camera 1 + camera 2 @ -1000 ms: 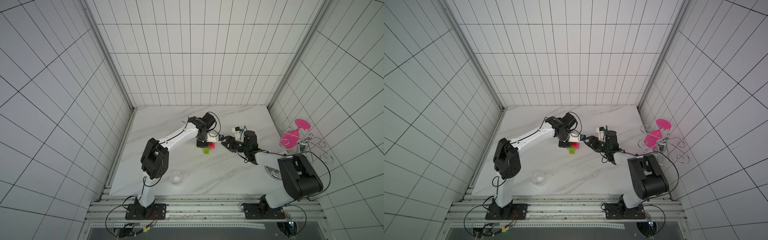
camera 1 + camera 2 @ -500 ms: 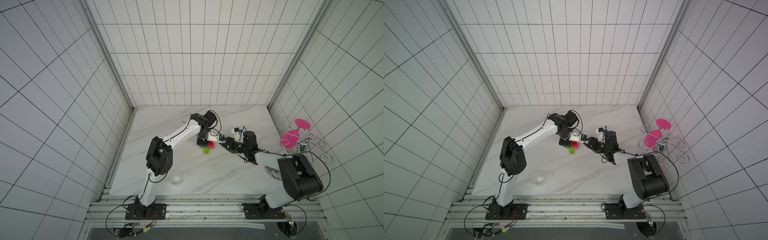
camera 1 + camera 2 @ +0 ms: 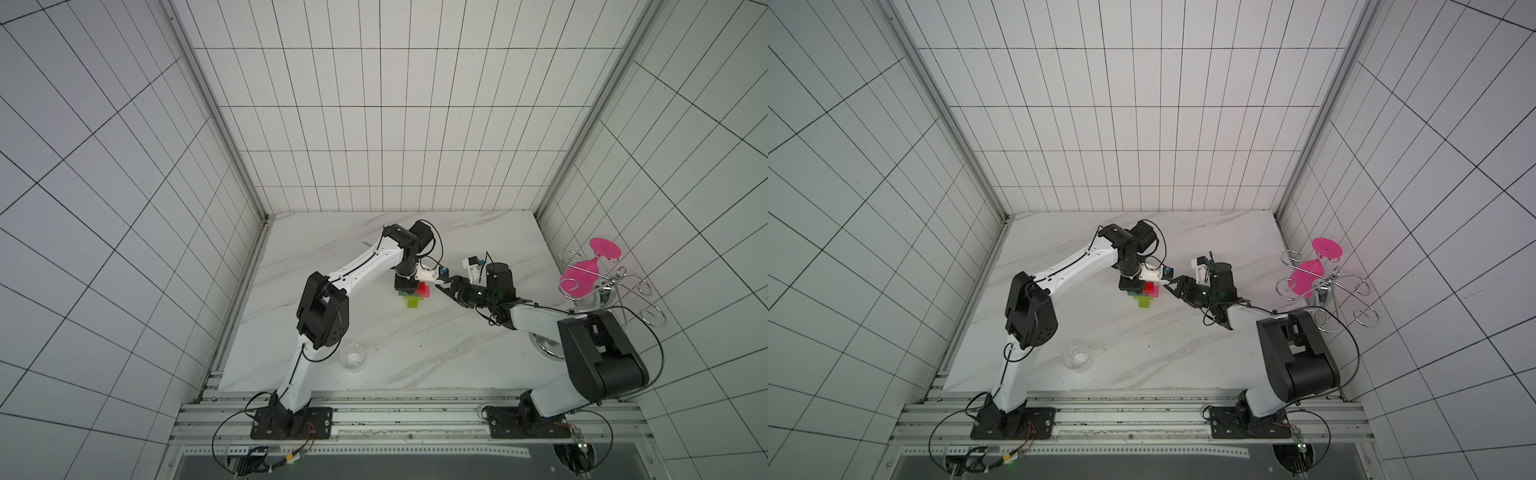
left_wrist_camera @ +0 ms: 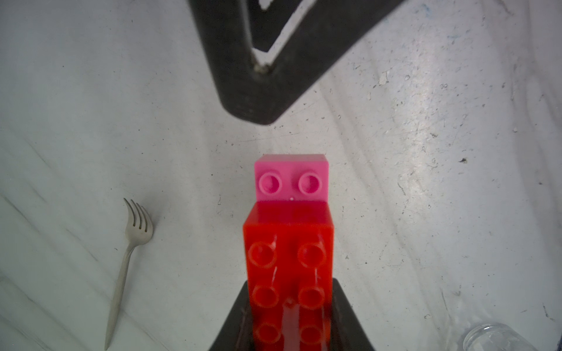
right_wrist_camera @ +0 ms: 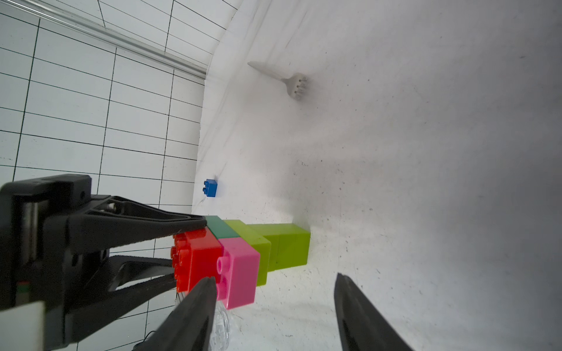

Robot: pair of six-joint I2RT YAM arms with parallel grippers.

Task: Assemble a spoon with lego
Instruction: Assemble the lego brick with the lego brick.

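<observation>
Jaws of the left gripper (image 5: 188,252) pinch the spoon (image 5: 282,246) by its red end, mid-frame on the counter (image 3: 415,345). The right gripper (image 5: 275,279) has its jaws spread beside the pink brick (image 5: 240,273). Left wrist points down; right arm reaches low.

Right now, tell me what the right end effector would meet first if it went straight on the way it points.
Likely the pink brick, straight ahead of the right end effector; depth is hard to judge.
</observation>
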